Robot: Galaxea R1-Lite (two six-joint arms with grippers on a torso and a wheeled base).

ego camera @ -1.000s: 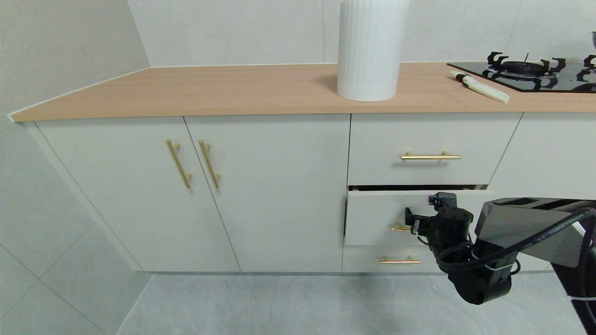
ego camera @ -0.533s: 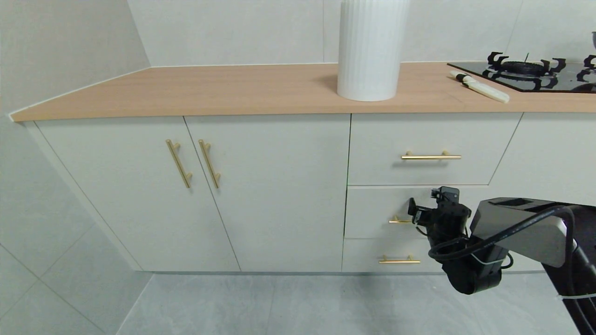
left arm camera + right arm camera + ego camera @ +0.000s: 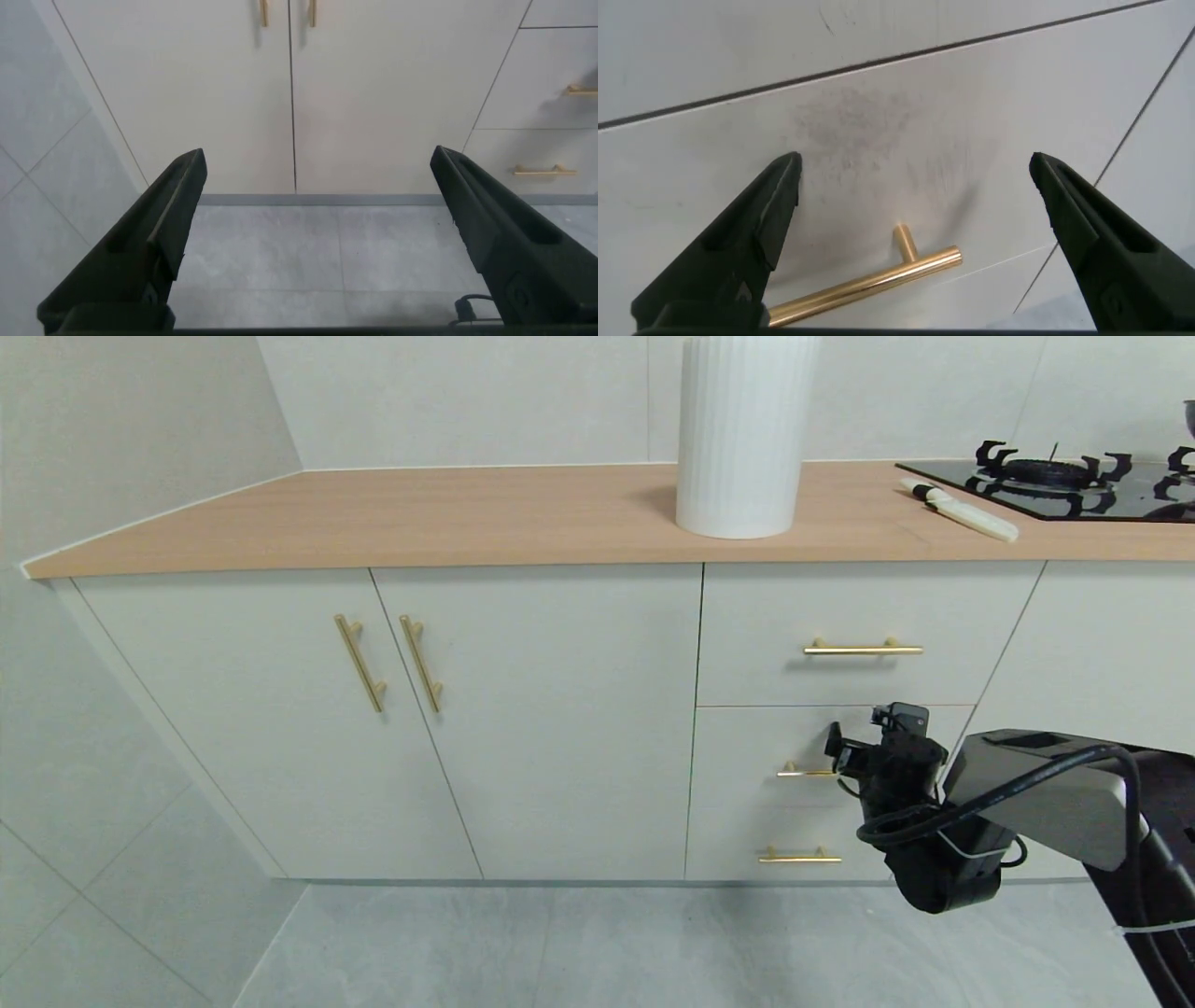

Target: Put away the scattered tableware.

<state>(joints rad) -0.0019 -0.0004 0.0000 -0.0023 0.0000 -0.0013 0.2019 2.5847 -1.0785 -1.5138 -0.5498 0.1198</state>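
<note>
A white-handled knife lies on the wooden counter beside the hob. Below it, the middle drawer sits flush with the cabinet front. My right gripper is right at that drawer's gold handle. In the right wrist view its fingers are spread open, and the handle runs low between them, untouched. My left gripper hangs open above the grey floor, facing the double cabinet doors with nothing in it.
A tall white ribbed cylinder stands on the counter. A black gas hob is at the far right. Top and bottom drawer handles are gold bars. Grey tiled floor lies in front.
The middle drawer was ajar a second ago and now sits shut. My right gripper moved forward to the cabinet front with it.
</note>
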